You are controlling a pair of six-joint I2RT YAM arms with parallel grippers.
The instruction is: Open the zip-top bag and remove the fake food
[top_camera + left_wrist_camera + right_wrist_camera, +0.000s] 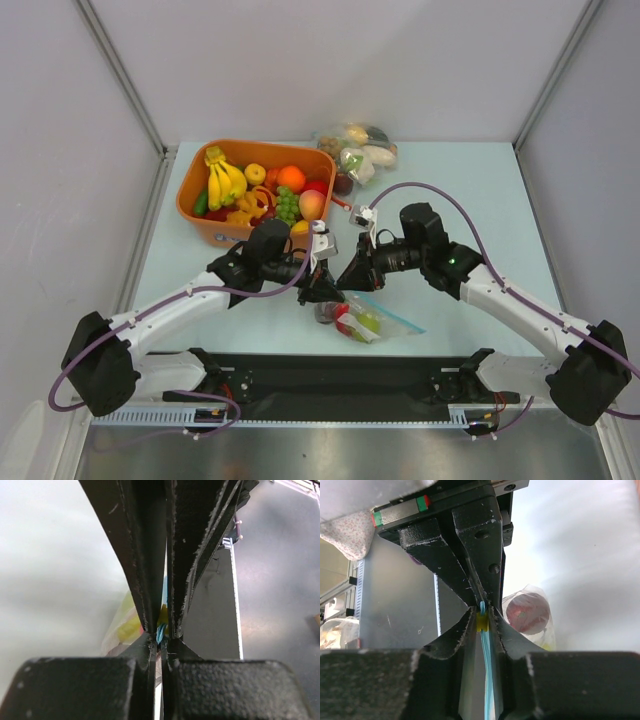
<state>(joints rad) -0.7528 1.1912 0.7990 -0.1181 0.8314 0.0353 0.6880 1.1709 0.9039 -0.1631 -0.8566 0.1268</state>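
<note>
Two pinches, one zip-top bag [393,324], front middle of the table [470,200]
From the left: an orange tub [190,200] of fruit, then the left gripper [328,293] pressed together on the bag's top edge, then the right gripper [348,283] pinching its bluish zip strip (a yellow slider shows between its fingers); the fake food [358,322] lies inside the bag just below them

Glossy, crinkly clear plastic = zip-top bag [390,320]; left gripper [160,639] matt blk, grainy, scuffed; table [470,200] smooth, matt.
</note>
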